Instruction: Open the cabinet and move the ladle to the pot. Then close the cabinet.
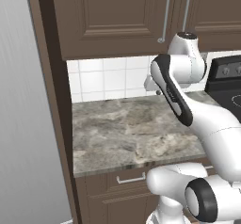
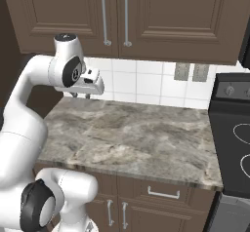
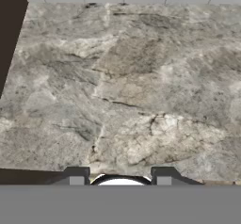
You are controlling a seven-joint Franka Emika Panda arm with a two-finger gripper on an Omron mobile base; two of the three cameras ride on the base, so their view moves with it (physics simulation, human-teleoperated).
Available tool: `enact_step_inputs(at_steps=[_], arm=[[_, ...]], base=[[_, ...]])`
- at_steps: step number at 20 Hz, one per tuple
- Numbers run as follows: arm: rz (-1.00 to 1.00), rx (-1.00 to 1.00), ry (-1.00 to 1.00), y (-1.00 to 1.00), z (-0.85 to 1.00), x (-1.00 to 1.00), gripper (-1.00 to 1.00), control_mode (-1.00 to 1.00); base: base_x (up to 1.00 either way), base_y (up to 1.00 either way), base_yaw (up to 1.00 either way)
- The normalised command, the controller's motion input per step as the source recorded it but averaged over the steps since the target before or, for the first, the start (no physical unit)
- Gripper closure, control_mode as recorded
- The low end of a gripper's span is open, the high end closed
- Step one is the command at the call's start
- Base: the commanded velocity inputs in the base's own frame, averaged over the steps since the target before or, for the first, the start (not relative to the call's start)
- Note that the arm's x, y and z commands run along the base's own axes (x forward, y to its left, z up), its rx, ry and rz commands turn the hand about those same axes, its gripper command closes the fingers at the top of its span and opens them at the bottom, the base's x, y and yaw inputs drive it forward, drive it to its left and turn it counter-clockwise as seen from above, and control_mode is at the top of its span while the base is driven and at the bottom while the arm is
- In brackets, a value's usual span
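The gripper (image 2: pixel 81 95) hangs over the counter (image 2: pixel 132 133) with its fingers parted and nothing held, pointing down, while the cabinet (image 2: pixel 122 16) stands shut at its twelve o'clock. The handles (image 2: pixel 104 16) sit close together, so a reach could catch both or slide off. I cannot tell where the ladle or pot are.

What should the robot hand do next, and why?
Probably lift toward the cabinet's right-hand bar handle. Both doors look shut, so the ladle can't be reached yet. The gripper hangs below the cabinet, over the stone counter, with its fingers apart and nothing between them.
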Motion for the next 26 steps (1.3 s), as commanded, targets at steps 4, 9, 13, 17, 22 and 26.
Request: enact_step_inputs(at_steps=[4,9,13,17,22,26], arm=[[0.00,-0.01,-0.09,-0.02,0.00,-0.06,-1.00,-1.00],[0.02,0.00,-0.22,-0.14,0.20,-0.19,-1.00,-1.00],[0.01,0.00,-0.24,-0.36,0.17,-0.39,-1.00,-1.00],[0.00,0.00,-0.21,-0.33,0.19,-0.34,-1.00,-1.00],[0.00,0.01,-0.14,-0.39,0.16,-0.19,-1.00,-1.00],[0.00,0.04,-0.09,-0.39,0.10,0.00,-1.00,-1.00]], base=[[0.00,0.00,0.00],[0.00,0.00,0.00],[0.00,0.00,0.00],[0.00,0.00,0.00],[0.00,0.00,0.00],[0.00,0.00,0.00]])
